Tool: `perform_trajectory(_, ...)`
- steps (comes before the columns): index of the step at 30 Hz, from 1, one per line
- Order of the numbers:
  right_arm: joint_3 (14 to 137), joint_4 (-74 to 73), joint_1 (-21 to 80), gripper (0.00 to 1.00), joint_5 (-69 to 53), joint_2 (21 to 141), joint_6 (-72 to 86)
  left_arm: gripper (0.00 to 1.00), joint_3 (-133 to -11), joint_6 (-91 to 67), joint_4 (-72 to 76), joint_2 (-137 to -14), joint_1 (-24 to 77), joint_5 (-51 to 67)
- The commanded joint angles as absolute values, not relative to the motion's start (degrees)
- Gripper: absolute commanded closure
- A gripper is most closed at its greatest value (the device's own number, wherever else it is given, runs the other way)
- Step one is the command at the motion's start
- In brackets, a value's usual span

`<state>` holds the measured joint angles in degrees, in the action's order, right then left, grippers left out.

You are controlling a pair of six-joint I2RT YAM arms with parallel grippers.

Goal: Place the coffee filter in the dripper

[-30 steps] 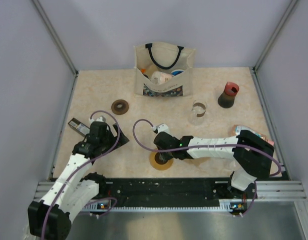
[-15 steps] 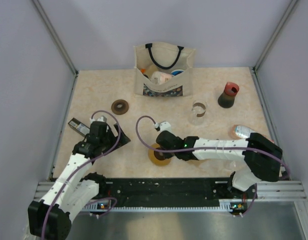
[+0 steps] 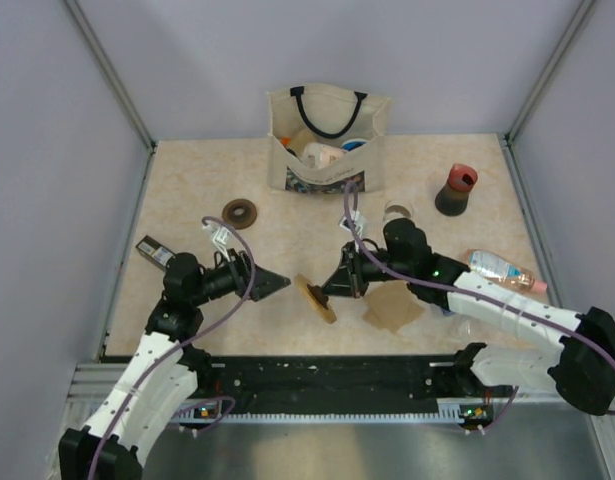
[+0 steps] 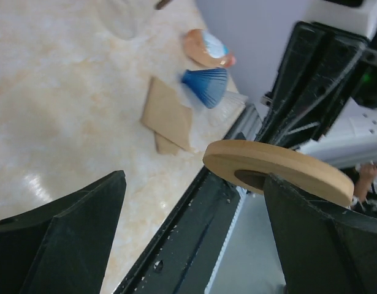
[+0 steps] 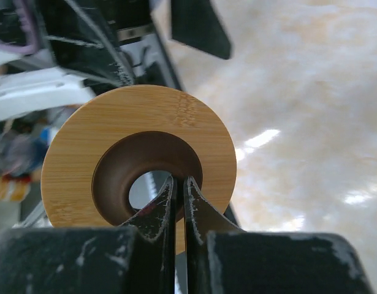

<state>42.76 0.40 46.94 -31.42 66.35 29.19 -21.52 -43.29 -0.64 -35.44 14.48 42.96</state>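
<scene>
Just beside right end effector (image 3: 329, 291) gripping tan ring (image 3: 316, 298) lies coffee filter (image 3: 392, 310).

We saw the coffee filter (image 3: 392, 311), a tan paper wedge, lying flat on the table (image 3: 187, 180). The dripper (image 4: 206, 86), a tan ring with a brown funnel, was up off the table. The right gripper (image 5: 179, 181) held it tilted in the air.
</scene>
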Motion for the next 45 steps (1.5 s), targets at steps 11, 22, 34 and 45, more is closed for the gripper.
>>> perform_trajectory(11,48.77,7.84,39.9,1.0,-68.02,69.43,43.6,0.01,-16.78,-49.67,65.14,-40.77,18.98,66.61)
perform_trajectory(22,53.61,0.19,39.99,1.0,-69.35,72.24,42.2,0.16,-24.43,-49.66,74.62,-55.98,28.91,73.48)
perform_trajectory(34,56.34,-7.82,39.9,1.0,-66.19,74.79,37.53,1.0,-25.22,-60.12,86.41,-61.35,29.97,72.6)
perform_trajectory(45,60.21,-23.89,31.39,0.21,-45.56,64.17,27.16,1.0,-26.63,-36.78,47.61,-47.48,30.15,62.08)
